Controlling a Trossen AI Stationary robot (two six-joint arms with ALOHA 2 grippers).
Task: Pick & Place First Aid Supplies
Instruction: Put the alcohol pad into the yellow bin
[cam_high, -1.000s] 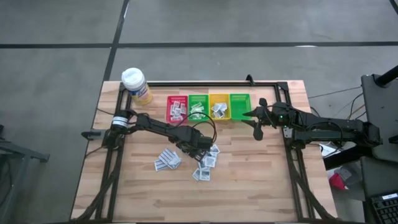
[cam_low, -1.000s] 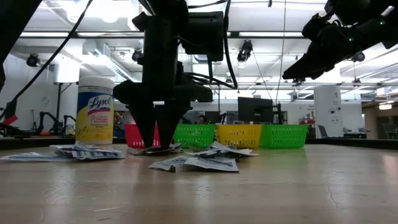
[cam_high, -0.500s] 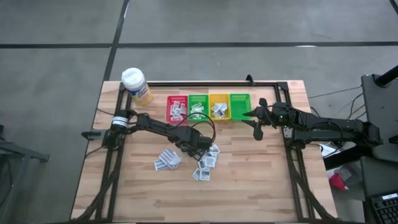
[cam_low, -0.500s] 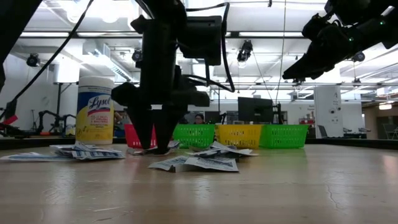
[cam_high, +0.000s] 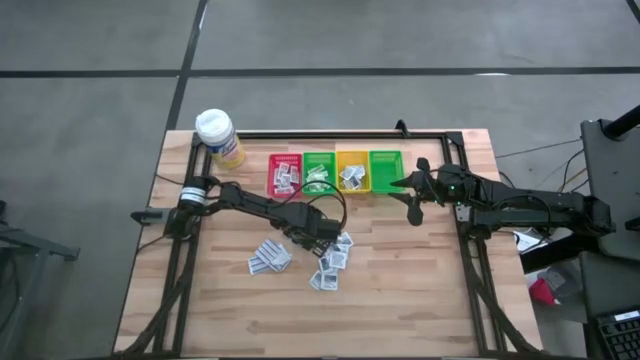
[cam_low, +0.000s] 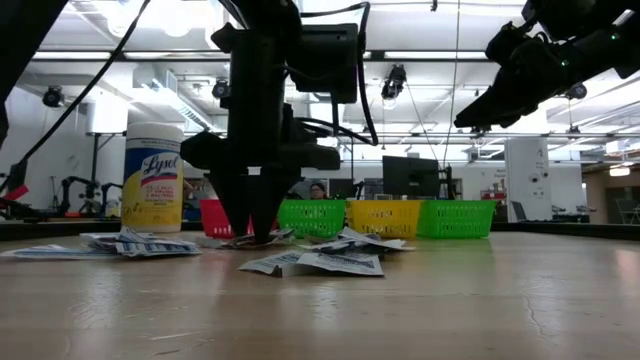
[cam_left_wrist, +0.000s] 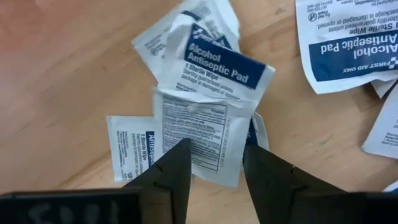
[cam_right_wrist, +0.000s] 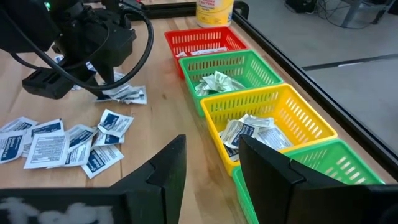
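Note:
White first aid sachets lie flat in loose piles mid-table (cam_high: 330, 262) and a little to the left (cam_high: 268, 258). My left gripper (cam_high: 318, 238) points straight down into the pile, open, with its tips (cam_low: 255, 238) at table level. In the left wrist view its fingers stand on either side of one white sachet (cam_left_wrist: 200, 127) that lies print side up on other sachets. My right gripper (cam_high: 406, 197) waits open, high above the table beside the far right bin, with nothing between its fingers (cam_right_wrist: 211, 149). My left gripper comes at the white sachet from above, one finger (cam_left_wrist: 177, 165) over its one long edge and the other (cam_left_wrist: 258, 171) over the opposite edge. The sachet lies flat on the pile. Whether the tips touch it, I cannot tell.
Along the far edge stand a red bin (cam_high: 284, 173), a green bin (cam_high: 318, 172), a yellow bin (cam_high: 351, 171) and a second green bin (cam_high: 385, 170), the first three with sachets inside. A white-capped yellow bottle (cam_high: 218, 137) stands at the far left corner. Bare wood lies toward the near edge.
In the low view my left gripper's fingers have come closer together over the pile, while the hand has stayed in place. The sachets have not visibly moved.

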